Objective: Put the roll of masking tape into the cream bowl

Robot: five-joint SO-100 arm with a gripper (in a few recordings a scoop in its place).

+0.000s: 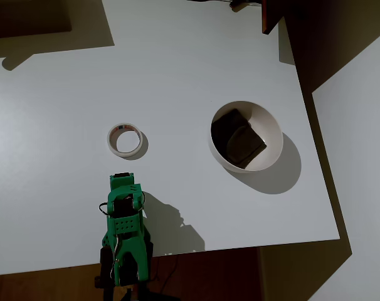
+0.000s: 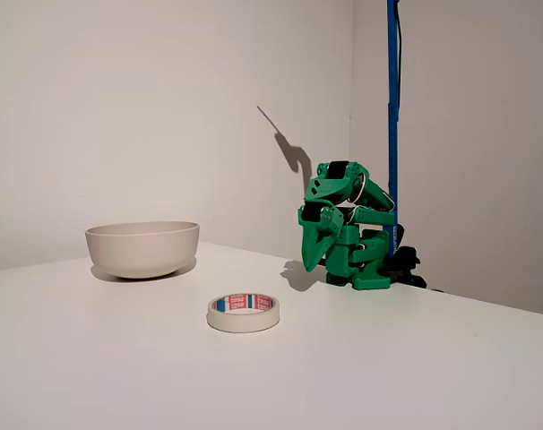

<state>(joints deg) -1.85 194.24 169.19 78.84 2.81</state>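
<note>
The roll of masking tape (image 1: pixel 125 139) is seen flat on the white table (image 1: pixel 177 69), well left of the cream bowl (image 1: pixel 268 128) in the overhead view. The green gripper (image 2: pixel 313 260) is folded near its base, jaws pressed together, holding nothing.

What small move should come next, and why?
Probably unfold the arm and reach the gripper out above the roll of masking tape: the arm sits folded at the table edge, the tape lies flat and untouched, apart from the cream bowl.

overhead: tape roll (image 1: pixel 125 139) left of bowl (image 1: pixel 274 125) — well apart, arm (image 1: pixel 125 232) prob. nearest tape.
</note>
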